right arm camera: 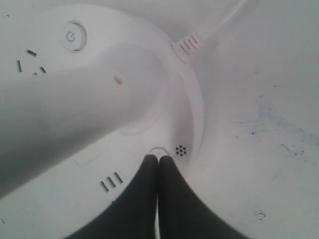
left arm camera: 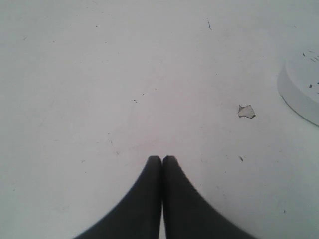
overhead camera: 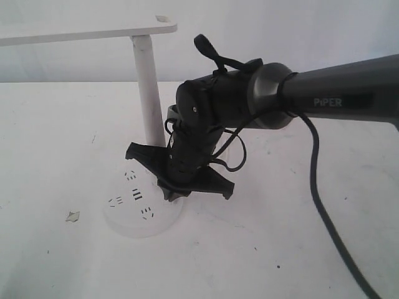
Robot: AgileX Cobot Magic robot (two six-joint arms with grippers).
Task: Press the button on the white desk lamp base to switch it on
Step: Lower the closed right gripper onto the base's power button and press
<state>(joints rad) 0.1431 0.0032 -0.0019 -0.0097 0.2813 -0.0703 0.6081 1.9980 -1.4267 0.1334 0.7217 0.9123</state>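
Exterior view: right tool (overhead camera: 169, 193) is down on the white desk lamp base (overhead camera: 134, 225), just beside the column (overhead camera: 148, 93). The lamp head (overhead camera: 87, 31) shows no clear glow.

Left wrist view: left tool (left arm camera: 162, 159) is closed and empty over the bare desk (left arm camera: 99, 74), well apart from the base.

Right wrist view: right tool is closed, gripping nothing. Its tips are at the button (right arm camera: 158, 150), which is half hidden under them. A separate power-marked button (right arm camera: 75, 36) is untouched. Press looks underway; lamp-on not confirmed.
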